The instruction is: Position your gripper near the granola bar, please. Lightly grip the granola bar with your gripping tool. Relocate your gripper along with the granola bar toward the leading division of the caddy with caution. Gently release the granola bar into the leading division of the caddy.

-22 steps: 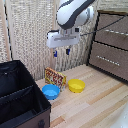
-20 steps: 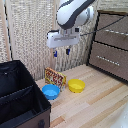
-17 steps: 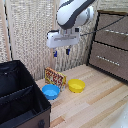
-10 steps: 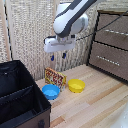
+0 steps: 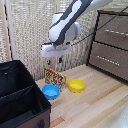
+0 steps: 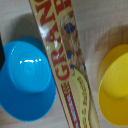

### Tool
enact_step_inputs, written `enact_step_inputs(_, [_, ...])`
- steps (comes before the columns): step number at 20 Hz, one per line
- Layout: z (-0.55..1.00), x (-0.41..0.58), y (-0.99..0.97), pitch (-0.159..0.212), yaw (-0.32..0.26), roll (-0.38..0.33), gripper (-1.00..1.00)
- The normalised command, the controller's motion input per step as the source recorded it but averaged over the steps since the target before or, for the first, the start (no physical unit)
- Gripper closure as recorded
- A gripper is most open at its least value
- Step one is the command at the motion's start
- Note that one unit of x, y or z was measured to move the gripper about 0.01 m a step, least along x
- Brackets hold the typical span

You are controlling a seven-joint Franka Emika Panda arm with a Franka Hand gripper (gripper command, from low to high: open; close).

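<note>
The granola bar (image 5: 55, 77), a yellow-orange package with red print, stands tilted on the wooden table behind two bowls. In the wrist view the granola bar (image 6: 67, 65) runs as a long strip between the bowls. My gripper (image 5: 54, 61) hangs just above the bar, open, with nothing between its dark fingers and not touching it. The black caddy (image 5: 37, 107) sits at the exterior view's left, apart from the gripper. A divider splits it, and its leading division (image 5: 17, 107) is the bay nearest the camera.
A blue bowl (image 5: 50, 91) and a yellow bowl (image 5: 76, 85) sit just in front of the bar, flanking it as blue bowl (image 6: 27, 80) and yellow bowl (image 6: 115, 82). A brown drawer cabinet (image 5: 112, 45) stands at the exterior view's right. A wicker wall is close behind.
My gripper has moved down and toward the exterior view's left, coming in over the granola bar. The bar, bowls and caddy have not moved.
</note>
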Motion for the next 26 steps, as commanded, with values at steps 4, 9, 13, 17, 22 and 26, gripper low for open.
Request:
enact_step_inputs(4, [-0.33,0.257,0.00,0.027,0.031,0.000,-1.00])
enact_step_inputs(9, [-0.36,0.155,0.00,0.046,0.026,-0.003,-1.00])
enact_step_inputs(13, [-0.24,0.007,0.08,0.103,0.009,-0.047,-1.00])
enact_step_inputs(17, [-0.01,0.006,0.01,0.058,0.000,-0.014,1.00])
enact_step_inputs(22, [0.00,0.003,0.01,0.004,-0.001,0.000,1.00])
enact_step_inputs(26, [0.00,0.000,0.00,0.000,0.000,0.000,1.00])
